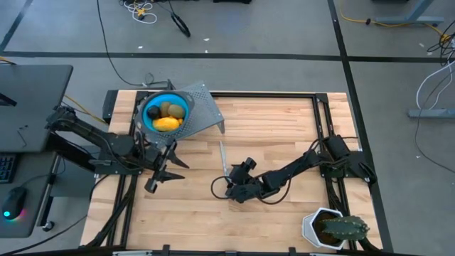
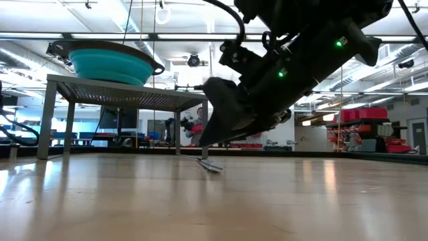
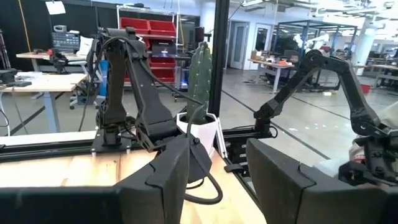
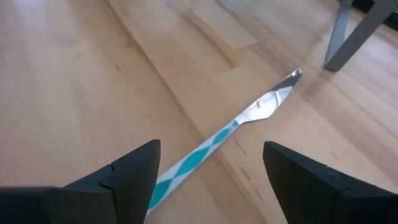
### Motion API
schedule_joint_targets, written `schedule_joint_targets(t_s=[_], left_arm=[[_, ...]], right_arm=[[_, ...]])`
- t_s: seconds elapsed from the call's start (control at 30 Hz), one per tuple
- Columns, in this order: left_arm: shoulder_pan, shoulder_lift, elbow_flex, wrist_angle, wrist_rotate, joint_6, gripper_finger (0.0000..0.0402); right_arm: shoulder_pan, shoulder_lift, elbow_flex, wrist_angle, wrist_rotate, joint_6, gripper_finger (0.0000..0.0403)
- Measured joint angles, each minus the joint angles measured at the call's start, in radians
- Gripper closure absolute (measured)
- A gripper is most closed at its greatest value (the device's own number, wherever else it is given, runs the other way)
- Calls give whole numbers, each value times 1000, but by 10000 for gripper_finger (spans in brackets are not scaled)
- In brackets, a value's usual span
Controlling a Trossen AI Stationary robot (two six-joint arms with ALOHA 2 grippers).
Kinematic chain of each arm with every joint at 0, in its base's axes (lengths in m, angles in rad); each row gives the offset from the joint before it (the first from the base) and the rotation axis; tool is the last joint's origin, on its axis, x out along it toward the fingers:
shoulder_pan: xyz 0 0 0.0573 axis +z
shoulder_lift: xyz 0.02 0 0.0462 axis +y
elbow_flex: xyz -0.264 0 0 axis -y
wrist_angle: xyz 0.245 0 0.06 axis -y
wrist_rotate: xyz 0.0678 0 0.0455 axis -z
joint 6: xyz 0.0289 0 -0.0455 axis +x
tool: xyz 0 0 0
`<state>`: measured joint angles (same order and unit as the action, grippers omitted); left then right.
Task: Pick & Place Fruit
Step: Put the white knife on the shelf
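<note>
The fruit lies in a blue bowl (image 1: 146, 119) on a grey perforated stand (image 1: 203, 114) at the far left: a yellow oblong piece (image 1: 167, 124), two olive-brown ovals (image 1: 170, 109) and a black ball (image 1: 152, 112). My left gripper (image 1: 168, 173) hovers just near of the stand, pointing level, open, with nothing between its fingers (image 3: 174, 180). My right gripper (image 1: 222, 186) is open at mid-table and tilted down. Its fingers stand on either side of the teal-and-white handle of a knife (image 4: 249, 118) that lies flat on the wood, and they stay above the table (image 2: 208, 137).
A spiky green plant in a white pot (image 1: 334, 227) stands at the near right corner. The stand's legs (image 2: 45, 120) hold the bowl (image 2: 110, 63) well above the table. Bare wood spreads across the middle and the near side.
</note>
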<state>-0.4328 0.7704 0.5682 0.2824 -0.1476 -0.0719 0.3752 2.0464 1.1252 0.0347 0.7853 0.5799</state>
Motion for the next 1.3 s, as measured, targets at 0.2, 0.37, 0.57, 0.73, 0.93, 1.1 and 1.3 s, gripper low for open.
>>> schedule_joint_targets(t_s=[0.2,0.37,0.57,0.73,0.93,1.1,1.3], left_arm=[[0,1,0,-4,-45,-2,235],[0,1,0,-5,-47,-3,235],[0,1,0,-21,-49,-3,237],[0,2,0,-30,-66,-3,237],[0,2,0,-35,-74,-3,237],[0,2,0,-35,-82,-3,237],[0,2,0,-39,-96,-3,237]], right_arm=[[-15,23,0,7,-10,-23,110],[-15,73,1,38,2,-29,110],[-15,77,5,-1,13,-46,110],[-15,70,4,-66,16,-88,110],[-6,40,3,-186,12,-102,110],[1,-12,-2,-312,-18,-109,110],[14,-76,-4,-406,-26,-98,110]])
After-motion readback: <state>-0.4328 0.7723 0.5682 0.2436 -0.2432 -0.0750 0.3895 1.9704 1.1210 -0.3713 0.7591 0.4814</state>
